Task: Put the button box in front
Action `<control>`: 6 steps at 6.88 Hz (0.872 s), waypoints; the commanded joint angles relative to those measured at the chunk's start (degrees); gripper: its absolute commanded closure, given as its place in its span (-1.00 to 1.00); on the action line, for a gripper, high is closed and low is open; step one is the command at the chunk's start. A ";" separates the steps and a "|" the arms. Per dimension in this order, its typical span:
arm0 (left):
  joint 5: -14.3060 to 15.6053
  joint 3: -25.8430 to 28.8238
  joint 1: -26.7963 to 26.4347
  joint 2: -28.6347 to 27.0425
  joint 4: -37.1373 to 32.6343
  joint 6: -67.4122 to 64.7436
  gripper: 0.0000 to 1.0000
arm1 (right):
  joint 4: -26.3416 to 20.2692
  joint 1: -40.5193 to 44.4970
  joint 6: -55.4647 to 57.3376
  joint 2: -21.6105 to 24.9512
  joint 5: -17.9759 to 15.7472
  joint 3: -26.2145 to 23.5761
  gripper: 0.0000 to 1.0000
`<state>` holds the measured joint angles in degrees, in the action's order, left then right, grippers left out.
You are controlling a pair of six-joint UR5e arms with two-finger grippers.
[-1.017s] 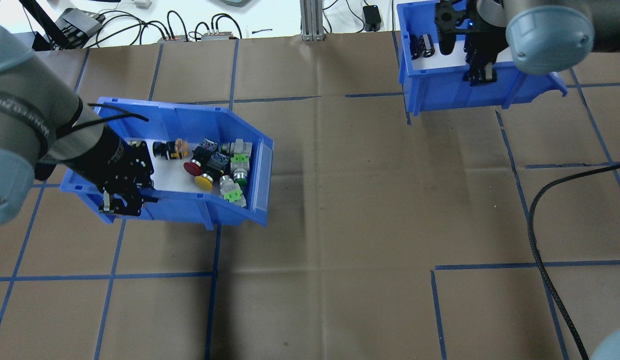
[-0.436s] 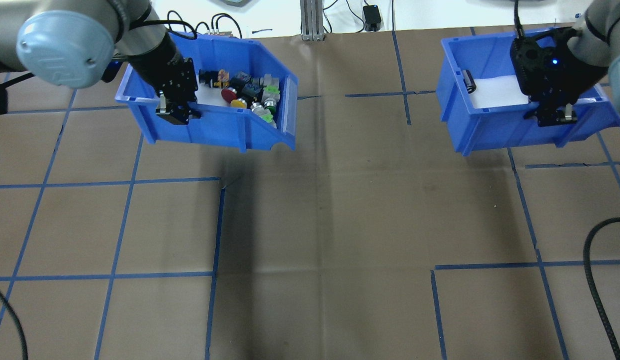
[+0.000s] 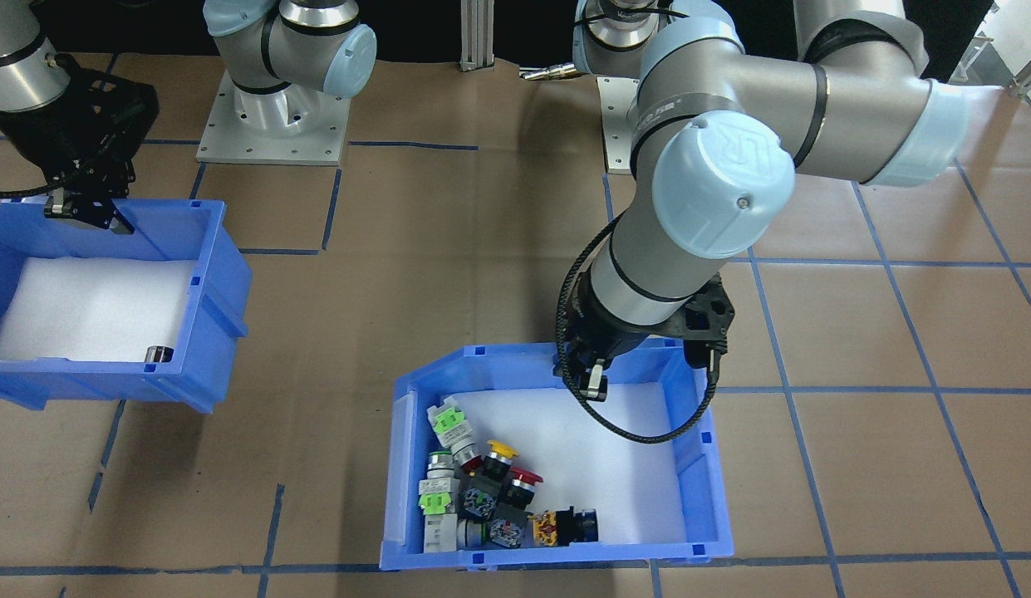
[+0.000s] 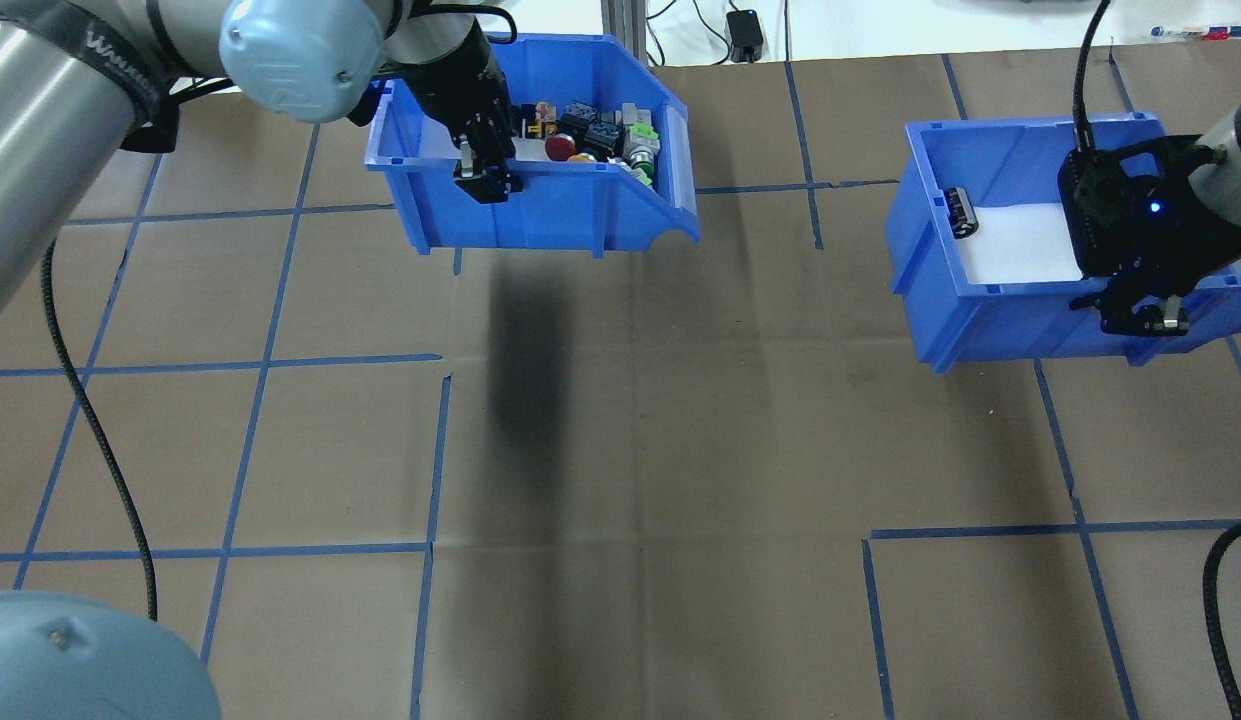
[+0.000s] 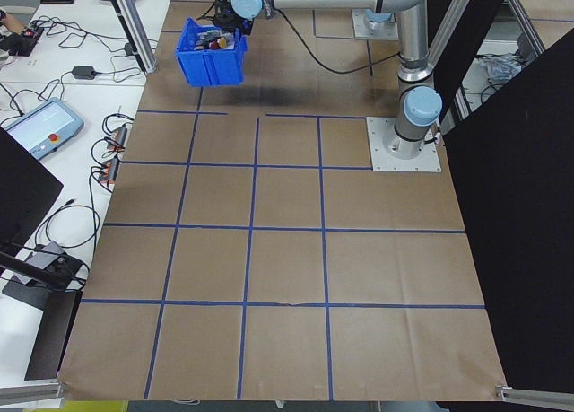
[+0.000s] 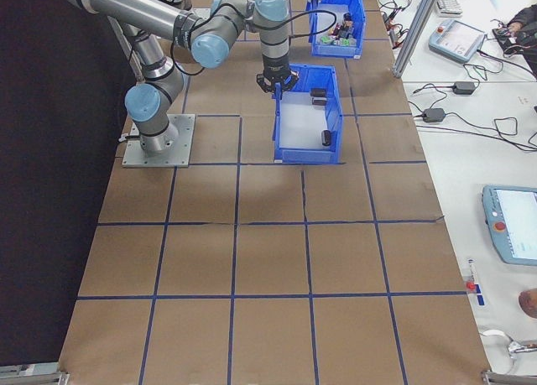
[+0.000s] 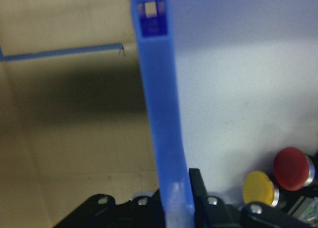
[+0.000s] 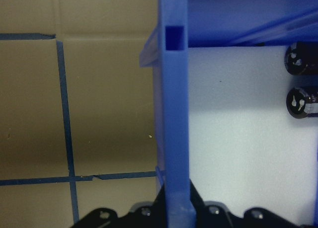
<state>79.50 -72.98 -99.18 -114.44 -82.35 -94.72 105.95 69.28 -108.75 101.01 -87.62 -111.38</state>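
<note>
button box [image 4: 580, 200] carried farther forward, taped table [image 4: 620, 450]

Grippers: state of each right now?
Left gripper: shut on the button box wall.
Right gripper: shut on the other blue bin wall.

Robotics lab — taped table [image 4: 620, 450], teach pendants [image 6: 512, 221]

- Two blue plastic bins: one with push-buttons [image 4: 540, 215], one with white foam [image 4: 1000, 310].
- Two black cylinders [image 8: 303, 81].
- Two grey robot arms [image 3: 731, 149].
- Two black grippers [image 4: 488, 180].
</note>
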 commanded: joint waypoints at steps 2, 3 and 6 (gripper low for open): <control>-3.12 1.70 -3.46 -7.10 11.58 -5.03 0.68 | -0.30 -1.52 -0.23 1.21 0.08 -1.20 0.96; -2.95 1.70 -3.99 -7.46 11.77 -5.73 0.43 | -0.39 -1.60 -0.23 1.21 0.08 -1.20 0.96; -2.34 2.14 -4.00 -8.08 11.52 -5.74 -0.95 | -0.39 -1.61 -0.76 1.21 0.00 -1.29 0.96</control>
<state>76.60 -71.04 -103.14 -122.48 -70.56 -100.40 105.62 67.68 -109.29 102.21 -87.56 -112.62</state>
